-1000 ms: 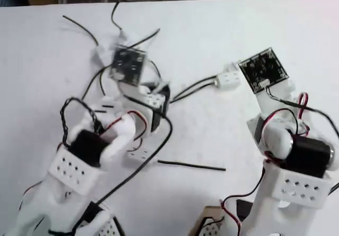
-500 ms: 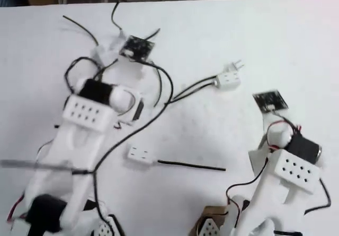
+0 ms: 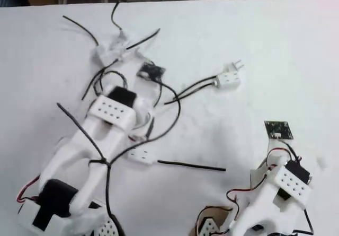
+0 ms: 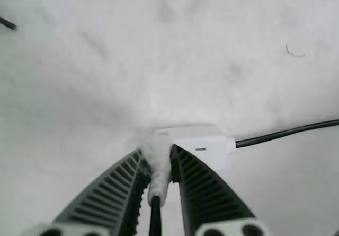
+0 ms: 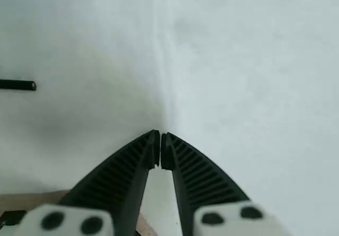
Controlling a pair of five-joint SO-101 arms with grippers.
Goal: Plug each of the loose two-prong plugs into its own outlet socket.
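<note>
- Nearer the front of the worktop (image 3: 296, 45), left of middle: the left gripper (image 4: 157, 154) pinches a white plug (image 4: 158, 180), jaws narrow, against a socket block (image 4: 204, 143). The left wrist view reveals this grip; the high view shows tangled cords (image 3: 98, 78) beyond it.
- Centre: loose two-prong plug (image 3: 229, 79), probably light and rigid; grasp its body, not the prongs.
- Front-right corner: right gripper (image 5: 160, 140), jaws together, empty.
</note>
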